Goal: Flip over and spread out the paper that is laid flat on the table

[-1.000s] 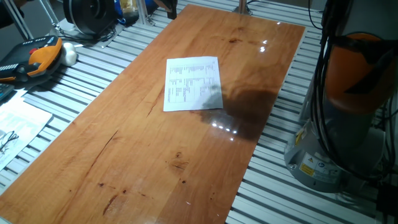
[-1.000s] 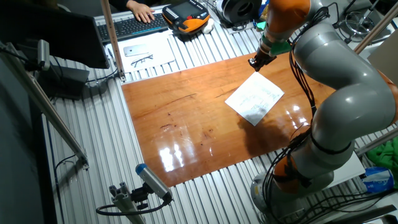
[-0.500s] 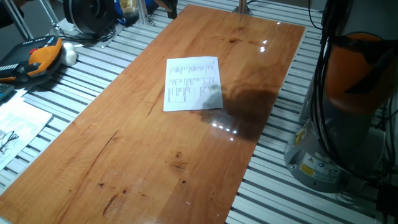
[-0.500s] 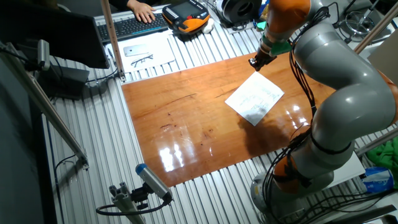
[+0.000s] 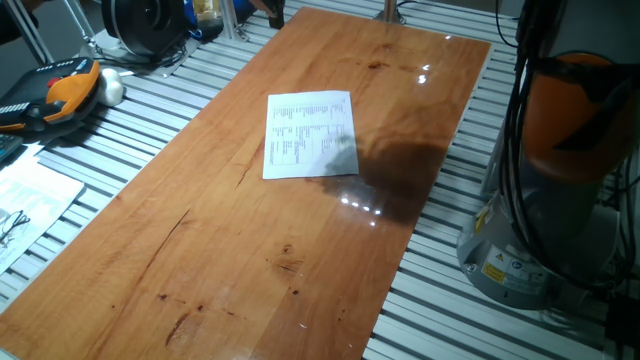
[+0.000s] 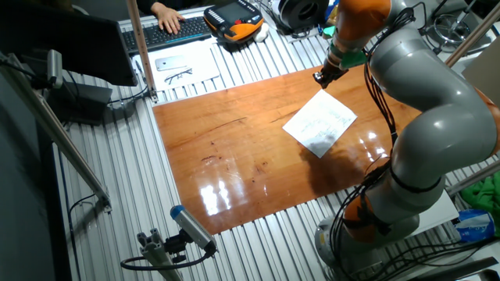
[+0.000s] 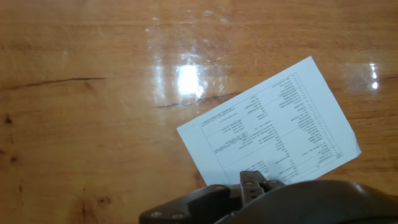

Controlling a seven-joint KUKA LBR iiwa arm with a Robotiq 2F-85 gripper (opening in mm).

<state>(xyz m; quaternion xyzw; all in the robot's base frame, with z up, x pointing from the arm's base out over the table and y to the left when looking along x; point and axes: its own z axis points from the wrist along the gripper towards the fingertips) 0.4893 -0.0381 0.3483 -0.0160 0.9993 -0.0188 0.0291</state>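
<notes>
Where one fixed view looks down, thin white rectangular paper (image 5: 311,135) lies flat, printed face up, on glossy reddish-brown wooden bench (image 5: 230,240). Other fixed view: dark pincer (image 6: 321,77) above the sheet's far corner; fingers together. Hand view: sheet lies askew.

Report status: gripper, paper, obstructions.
Gripper above the paper's far corner, jaws shut. Thin white rectangular sheet flat on glossy reddish-brown wooden table, printed side up. Nothing else on the wood.
</notes>
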